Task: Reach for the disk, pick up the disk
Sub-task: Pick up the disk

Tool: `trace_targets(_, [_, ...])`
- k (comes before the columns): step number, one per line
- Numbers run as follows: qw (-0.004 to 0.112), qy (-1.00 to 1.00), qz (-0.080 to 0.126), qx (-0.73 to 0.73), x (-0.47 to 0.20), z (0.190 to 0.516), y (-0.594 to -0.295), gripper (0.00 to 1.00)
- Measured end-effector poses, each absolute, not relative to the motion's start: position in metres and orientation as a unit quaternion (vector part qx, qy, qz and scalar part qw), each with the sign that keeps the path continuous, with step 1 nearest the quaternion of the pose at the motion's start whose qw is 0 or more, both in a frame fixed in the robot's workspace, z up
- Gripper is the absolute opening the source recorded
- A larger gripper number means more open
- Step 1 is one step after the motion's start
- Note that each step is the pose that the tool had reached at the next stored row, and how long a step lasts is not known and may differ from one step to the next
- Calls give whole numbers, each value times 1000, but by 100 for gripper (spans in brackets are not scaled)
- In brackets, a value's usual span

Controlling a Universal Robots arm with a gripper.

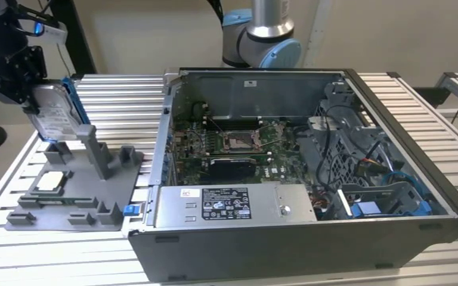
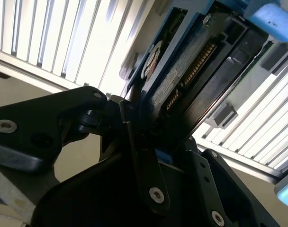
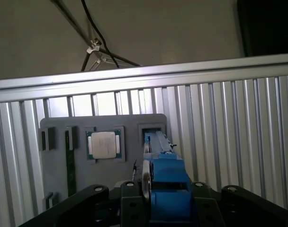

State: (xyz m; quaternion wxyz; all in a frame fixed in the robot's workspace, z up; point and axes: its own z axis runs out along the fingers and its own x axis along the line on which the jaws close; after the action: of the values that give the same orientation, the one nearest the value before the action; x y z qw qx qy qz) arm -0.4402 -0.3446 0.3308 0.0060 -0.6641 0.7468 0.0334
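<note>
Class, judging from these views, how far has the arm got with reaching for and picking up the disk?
Done: the reach. The hand is at the disk and closed on its upper part. In hand: the disk is held upright over the grey fixture tray, whose slot sits beside the white-topped chip. Left: a clear lift is not yet shown. Whether the disk's lower edge has left the tray's uprights cannot be told.

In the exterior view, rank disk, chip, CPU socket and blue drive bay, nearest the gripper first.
1. disk, held in the gripper.
2. chip, on the grey tray below.
3. CPU socket, inside the case.
4. blue drive bay, exterior view's right.
</note>
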Motion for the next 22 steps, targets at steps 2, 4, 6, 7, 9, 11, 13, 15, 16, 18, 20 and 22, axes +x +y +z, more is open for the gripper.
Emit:
trace_targets(2, [6,747,33,-664,-440,333,-345,0])
trace_targets(4, [6,747,33,-664,-440,335,-345,0])
trace_targets(6, [6,747,33,-664,-440,338,-345,0])
trace_targets(7, [6,747,33,-664,-440,339,-345,0])
trace_targets(9, [6,747,33,-664,-440,341,-345,0])
trace_targets(11, [6,747,33,-664,-440,343,-345,0])
trace_targets(13, [6,747,33,-664,-440,345,-345,0])
trace_targets(15, [6,747,33,-664,-440,347,-345,0])
trace_targets(16, [6,747,33,-664,-440,348,-345,0])
trace_targets(18, [6,747,33,-664,-440,350,-345,0])
trace_targets(20, [6,747,33,-664,-440,352,-345,0])
trace_targets(22, [6,747,33,-664,-440,354,-345,0])
